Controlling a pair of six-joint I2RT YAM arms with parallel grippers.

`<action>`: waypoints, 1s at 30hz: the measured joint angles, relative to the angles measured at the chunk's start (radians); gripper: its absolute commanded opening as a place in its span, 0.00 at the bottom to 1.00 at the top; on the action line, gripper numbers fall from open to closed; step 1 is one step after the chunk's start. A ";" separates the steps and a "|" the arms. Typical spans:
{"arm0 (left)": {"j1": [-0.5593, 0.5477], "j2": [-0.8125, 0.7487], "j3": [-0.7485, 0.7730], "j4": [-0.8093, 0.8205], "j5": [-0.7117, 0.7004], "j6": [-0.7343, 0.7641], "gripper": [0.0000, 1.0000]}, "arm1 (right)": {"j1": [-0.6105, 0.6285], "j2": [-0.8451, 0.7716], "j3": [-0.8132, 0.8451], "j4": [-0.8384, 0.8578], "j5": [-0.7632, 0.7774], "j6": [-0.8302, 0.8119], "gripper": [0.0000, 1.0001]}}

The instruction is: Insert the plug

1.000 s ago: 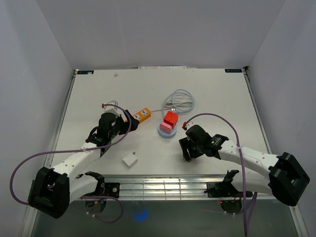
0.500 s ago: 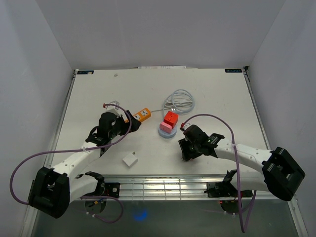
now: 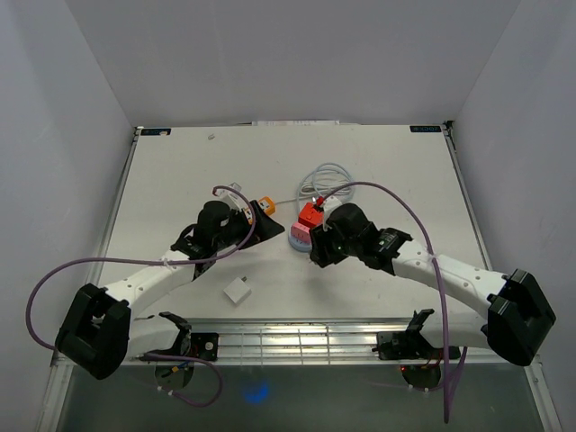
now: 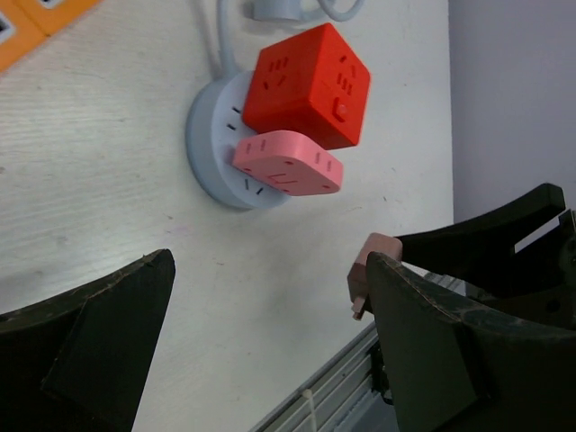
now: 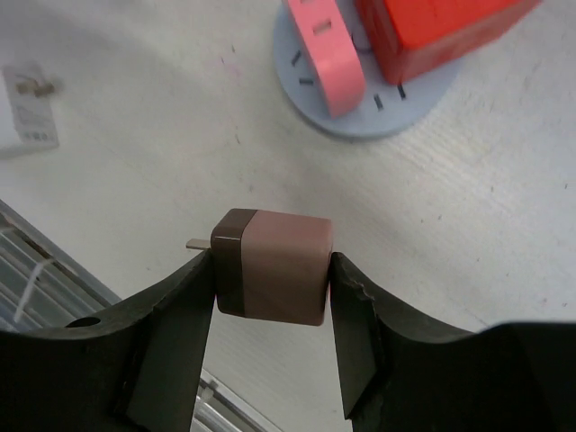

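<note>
The right pincer (image 5: 274,290) is clenched on the brown-and-pink plug (image 5: 279,261), holding it above the surface (image 5: 504,243) just on the near side of the round socket base (image 5: 360,121) and not touching it. The main risk, as I judge it, is misalignment. The one prong that shows juts sideways rather than toward the base, so a push now could scrape a casing or shove the whole base along, since nothing pins it. The left pincer (image 4: 261,324) is released and empty, hovering left of the base and bracing nothing. A red cube (image 4: 306,85) and a pink adapter (image 4: 288,162) already sit on the base, crowding its free slots. A white cable (image 3: 328,178) coils beyond the base, an orange power strip (image 3: 266,206) lies to its left, and a white charger (image 3: 238,292) lies nearer the arms.
</note>
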 measured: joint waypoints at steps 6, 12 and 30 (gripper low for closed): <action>-0.066 0.023 0.049 0.031 0.019 -0.072 0.98 | 0.000 0.087 0.124 0.080 -0.009 -0.026 0.44; -0.076 0.048 0.072 0.047 0.063 -0.142 0.98 | 0.000 0.101 0.130 0.175 -0.054 -0.066 0.44; -0.089 0.086 0.077 0.127 0.120 -0.230 0.54 | 0.000 0.117 0.145 0.283 -0.158 -0.126 0.43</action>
